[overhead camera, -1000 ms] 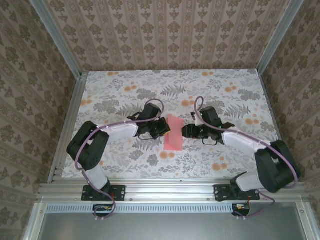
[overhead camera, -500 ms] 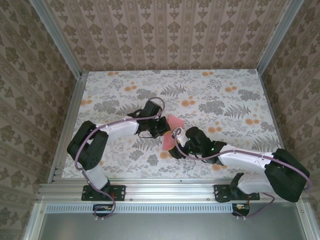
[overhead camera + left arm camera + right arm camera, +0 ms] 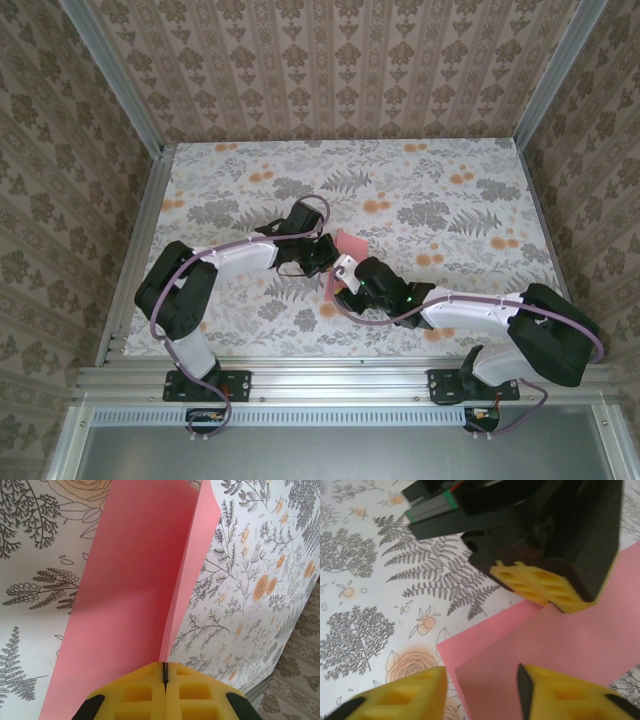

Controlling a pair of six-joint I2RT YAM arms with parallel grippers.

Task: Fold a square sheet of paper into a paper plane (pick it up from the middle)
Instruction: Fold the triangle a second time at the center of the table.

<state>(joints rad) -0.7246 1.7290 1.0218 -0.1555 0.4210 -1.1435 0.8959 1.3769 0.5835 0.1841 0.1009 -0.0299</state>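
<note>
1. Salmon-pink paper sheet (image 3: pixel 348 243), folded, lies mid-way across the floral-patterned table (image 3: pixel 450 180). Its long axis runs away from the bases; left fingers (image 3: pixel 326 258) meet its left side, right fingers (image 3: pixel 344 284) its near end.
2. Left wrist: left fingers (image 3: pixel 140 692) are pressed together, pinching the paper sheet (image 3: pixel 130 580) at its raised crease.
3. Right wrist: right fingers (image 3: pixel 395 697) stand partly apart, straddling the near corner of the paper sheet (image 3: pixel 530 650), gripping nothing.

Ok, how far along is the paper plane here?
Early. Done: the square sheet of paper carries one fold, two pink layers overlapping. In hand: the left end effector is shut on it at the fold; the right end effector, open, straddles a corner. Left: nose folds and wings; no dart shape yet.
</note>
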